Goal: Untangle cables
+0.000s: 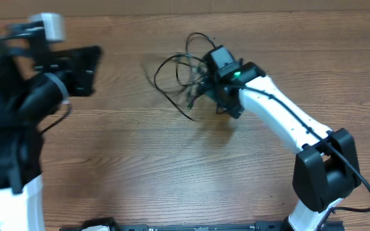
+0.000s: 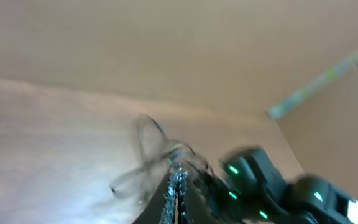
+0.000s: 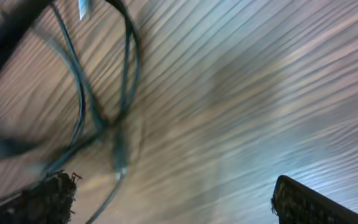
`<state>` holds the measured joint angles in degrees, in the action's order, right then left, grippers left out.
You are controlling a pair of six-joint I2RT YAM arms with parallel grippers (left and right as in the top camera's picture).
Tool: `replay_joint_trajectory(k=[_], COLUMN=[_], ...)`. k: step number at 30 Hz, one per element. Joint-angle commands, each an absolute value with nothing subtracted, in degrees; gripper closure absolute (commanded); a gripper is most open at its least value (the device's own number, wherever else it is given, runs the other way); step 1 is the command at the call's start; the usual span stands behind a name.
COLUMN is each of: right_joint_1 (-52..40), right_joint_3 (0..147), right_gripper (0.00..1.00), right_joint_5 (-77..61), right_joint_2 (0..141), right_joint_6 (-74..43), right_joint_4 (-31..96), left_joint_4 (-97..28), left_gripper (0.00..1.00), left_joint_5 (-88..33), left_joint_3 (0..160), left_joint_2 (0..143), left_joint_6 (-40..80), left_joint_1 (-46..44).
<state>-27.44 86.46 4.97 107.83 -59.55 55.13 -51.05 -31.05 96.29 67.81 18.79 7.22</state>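
1. Cables (image 1: 175, 77): a black tangle of loops on the counter (image 1: 140, 167), upper middle. They lie in one heap, nothing separated. One loose strand trails out toward the robot's side. The plugs are too small to pick out.
2. Right claw (image 1: 223, 96): a little above the counter, at the right edge of the tangle. Overhead doesn't show whether it is touching the loops or just beside them. In the wrist view the fingers (image 3: 51, 196) are spread wide with nothing between them. The loops sit up and off to one side of the gap, and one strand runs down near a fingertip.
3. Left claw (image 1: 82, 67): at the left side of the counter, well apart from the tangle and facing it. Its fingers are pressed together and hold nothing. Its wrist view is blurred, with the cables a faint smear ahead.
4. Step, my read: early. The right claw is open and moving and no cable is free of the heap yet.
5. Next move calls for getting one single strand, not a crossing, between the right fingers. Then close and drag it out to the right. The left claw would likely need to open and pin the rest, or the whole heap drags along.
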Motion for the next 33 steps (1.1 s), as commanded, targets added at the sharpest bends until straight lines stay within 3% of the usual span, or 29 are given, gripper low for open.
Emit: replay_joint_trajectory(k=[1, 9, 13, 18, 19, 20, 21, 22, 23, 33], right_joint_1=[-22.4, -14.2, -13.4, -13.5, -13.5, -13.4, -13.2, -13.1, -13.1, -13.1], right_joint_3=[86.2, 86.2, 86.2, 86.2, 86.3, 86.4, 86.6, 87.0, 87.3, 88.3], right_gripper=[0.00, 0.00, 0.00, 0.00, 0.00, 0.00, 0.00, 0.00, 0.00, 0.00], right_joint_5=[9.0, 10.0, 7.4, 7.4, 7.4, 7.4, 7.4, 7.4, 7.4, 7.5], right_joint_2=[107.8, 107.8, 107.8, 107.7, 107.4, 107.0, 106.3, 105.5, 104.7, 85.6], right_joint_6=[-57.8, -55.7, -49.5, -46.0, -46.0, -46.0, -46.0, -45.9, -45.9, -45.9], right_joint_4=[56.2, 62.3, 62.2, 63.2, 63.4, 63.4, 63.5, 63.8, 64.1, 69.5], left_joint_4=[-50.7, -53.3, -56.6, -63.2, -64.6, -65.7, -66.8, -67.9, -69.1, -74.4], left_gripper=[0.96, 0.96, 0.85, 0.86, 0.80, 0.62, 0.36, 0.19, 0.12, 0.00], left_joint_5=[-29.4, -24.9, -25.5, -25.6, -26.0, -26.7, -27.4, -28.5, -30.0, -32.0], left_joint_3=[98.5, 98.4, 98.4, 98.4, 98.4, 98.4, 98.4, 98.4, 98.4, 97.5], left_joint_2=[64.6, 64.3, 66.0, 69.1, 69.8, 70.5, 71.2, 72.1, 73.1, 84.5], left_joint_6=[20.2, 25.4, 25.9, 29.6, 30.1, 30.0, 30.1, 30.1, 30.0, 27.0], left_joint_1=[10.1, 13.1, 13.0, 12.3, 11.9, 11.6, 11.3, 11.0, 10.7, -2.0])
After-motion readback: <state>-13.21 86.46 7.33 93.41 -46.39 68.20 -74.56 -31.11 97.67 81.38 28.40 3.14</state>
